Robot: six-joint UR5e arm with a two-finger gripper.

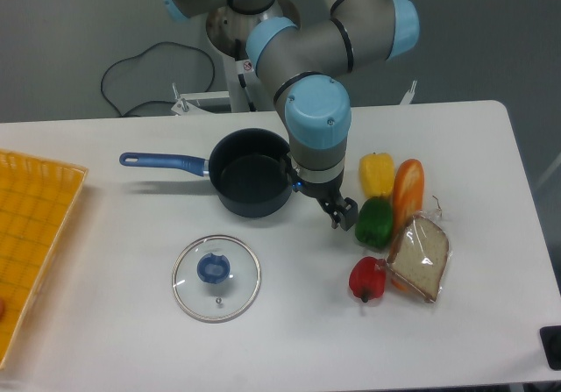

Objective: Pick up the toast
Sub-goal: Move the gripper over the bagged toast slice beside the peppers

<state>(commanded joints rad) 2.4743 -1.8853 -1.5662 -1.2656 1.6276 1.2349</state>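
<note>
Gripper [344,216]: dark two-finger unit at the end of a grey arm with light-blue joint caps, pointing down over the bench. It hangs well above the bench, between the saucepan and the green pepper. Its fingers appear close together, but how far they stand apart cannot be told from this view. Nothing is seen held in it.

Green pepper [374,223]: just to the right of the gripper, well below it and not touching it.

Saucepan [252,183]: dark blue, lidless, just left of the gripper, with its blue handle [163,161] pointing left.

Yellow pepper [377,174]: behind the green pepper, touching or nearly so.

Orange pepper [408,191]: long, lying beside the yellow and green peppers on their right.

Toast [421,256]: tan slice with brown crust in crinkly clear plastic, lying flat on the bench at the near end of the orange pepper, to the right of and nearer than the gripper, apart from it.

Red pepper [367,278]: just left of the toast, in front of the green pepper.

Glass lid [216,278]: round, clear, blue knob, lying in front of the saucepan.

Yellow tray [31,243]: at the left edge of the bench, partly out of view.

Bench [114,322]: white top.

Room: grey floor behind, with a black cable [131,76] looped on it.
</note>
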